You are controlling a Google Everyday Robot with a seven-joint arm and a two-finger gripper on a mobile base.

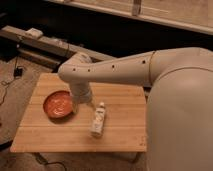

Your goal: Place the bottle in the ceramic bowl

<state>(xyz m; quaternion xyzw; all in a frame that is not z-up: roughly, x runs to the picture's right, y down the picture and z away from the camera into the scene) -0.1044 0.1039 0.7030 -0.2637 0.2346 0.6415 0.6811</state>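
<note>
**Claw hanging wide by the bowl, bottle sitting free on the tabletop**

The robot arm point(115, 67) is reaching in from the right edge of the wooden tabletop point(120, 135) and bending down over its left half. The gripper point(78, 106) is hanging just beside the right rim of the ceramic bowl point(59, 104), its jaws standing wide and holding nothing. The orange-red bowl is sitting near the left edge, about midway between the far and near edges. The white bottle point(98, 121) is resting on the boards near the middle of the tabletop, closer to the near edge, just right of the gripper and apart from the bowl. Its narrow cap end is showing uppermost; whether it is standing or lying is not clear.
</note>
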